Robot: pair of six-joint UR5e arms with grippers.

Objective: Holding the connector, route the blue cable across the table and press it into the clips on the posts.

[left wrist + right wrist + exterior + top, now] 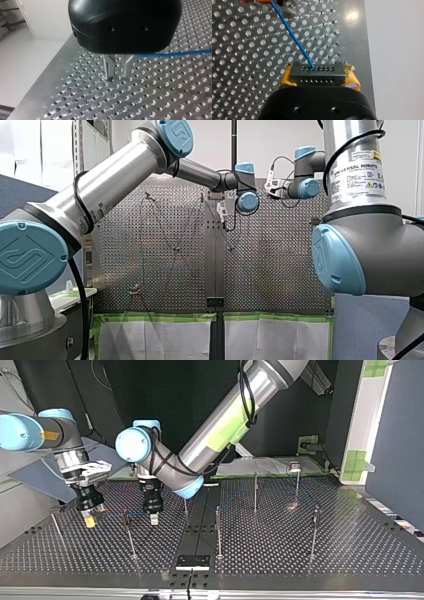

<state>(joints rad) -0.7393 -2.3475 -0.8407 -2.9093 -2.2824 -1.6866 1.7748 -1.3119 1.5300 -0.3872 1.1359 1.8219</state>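
Perforated metal tabletop, thin posts, white wall. Jaws of my right gripper clamp the connector trailing the blue cable. My left gripper, partly hidden by its housing, is open.

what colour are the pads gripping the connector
Yellow pads on my right gripper clamping the connector; right wrist view shows best.

The connector sits in my right claw, cable leading ahead.
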